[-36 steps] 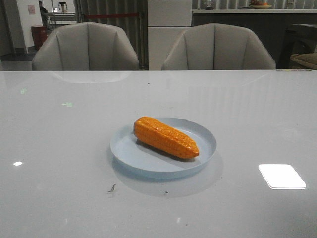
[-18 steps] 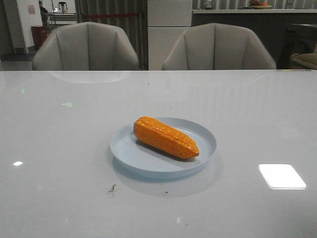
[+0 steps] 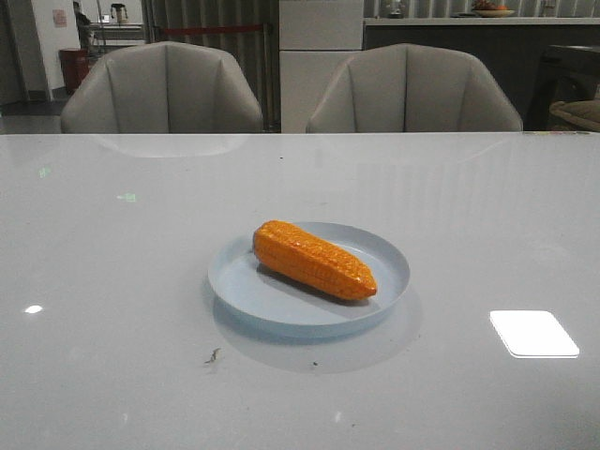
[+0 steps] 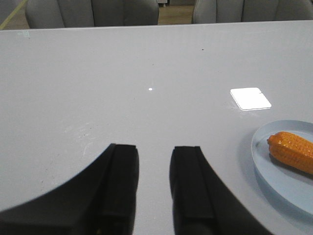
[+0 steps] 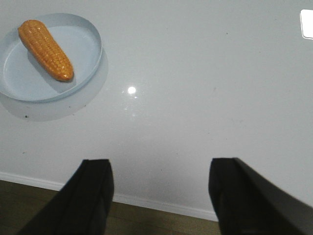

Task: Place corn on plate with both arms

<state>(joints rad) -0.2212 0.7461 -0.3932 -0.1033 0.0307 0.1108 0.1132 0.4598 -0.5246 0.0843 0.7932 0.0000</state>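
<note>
The orange corn (image 3: 314,260) lies on the pale blue plate (image 3: 380,291) in the middle of the table, tapered end toward the front right. It also shows in the left wrist view (image 4: 293,151) on the plate (image 4: 274,176), and in the right wrist view (image 5: 45,49) on the plate (image 5: 83,54). My left gripper (image 4: 154,149) is open and empty, over bare table well left of the plate. My right gripper (image 5: 161,164) is wide open and empty, above the table's near edge, away from the plate. Neither gripper shows in the front view.
The white glossy table (image 3: 487,206) carries bright light reflections (image 3: 532,333). Two grey chairs (image 3: 164,89) (image 3: 412,89) stand behind the far edge. The table's near edge and brown floor (image 5: 146,220) show in the right wrist view.
</note>
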